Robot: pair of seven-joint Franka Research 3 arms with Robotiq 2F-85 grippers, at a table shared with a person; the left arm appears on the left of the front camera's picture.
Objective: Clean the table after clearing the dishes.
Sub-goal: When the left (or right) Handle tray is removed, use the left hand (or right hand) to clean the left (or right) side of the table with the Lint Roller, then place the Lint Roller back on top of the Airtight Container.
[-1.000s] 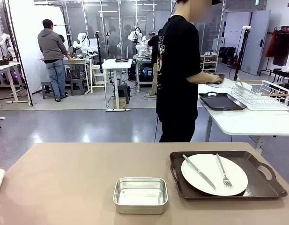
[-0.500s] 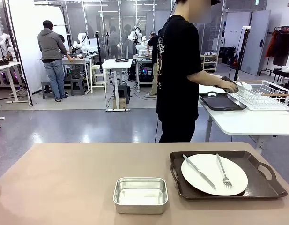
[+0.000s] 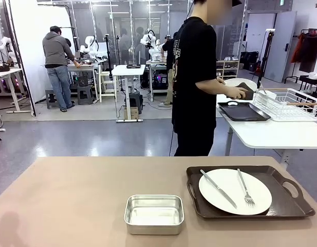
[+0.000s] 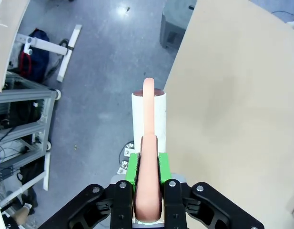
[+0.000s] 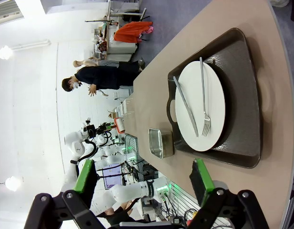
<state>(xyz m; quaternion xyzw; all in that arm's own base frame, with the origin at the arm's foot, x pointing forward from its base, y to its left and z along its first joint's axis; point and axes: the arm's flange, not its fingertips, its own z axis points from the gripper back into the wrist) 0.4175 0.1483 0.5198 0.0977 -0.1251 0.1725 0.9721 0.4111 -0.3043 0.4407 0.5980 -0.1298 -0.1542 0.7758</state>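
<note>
"What do the grippers look like?"

"Left gripper and right gripper are both black, with green pads and round silver screw heads on the knuckles."

"And the person?"

"Black short-sleeved T-shirt, black trousers."

Front camera: low at the near edge of the plain beige-brown rectangular counter, facing straight across to the person in a black T-shirt beyond. Left wrist camera: aimed steeply down along its black, green-padded fingers, tight on the pink-handled white cylindrical roller, with the counter edge and grey floor below. Right wrist camera: rolled sideways, higher up, sharing with the front view the round white plate on its dark brown handled tray.
</note>
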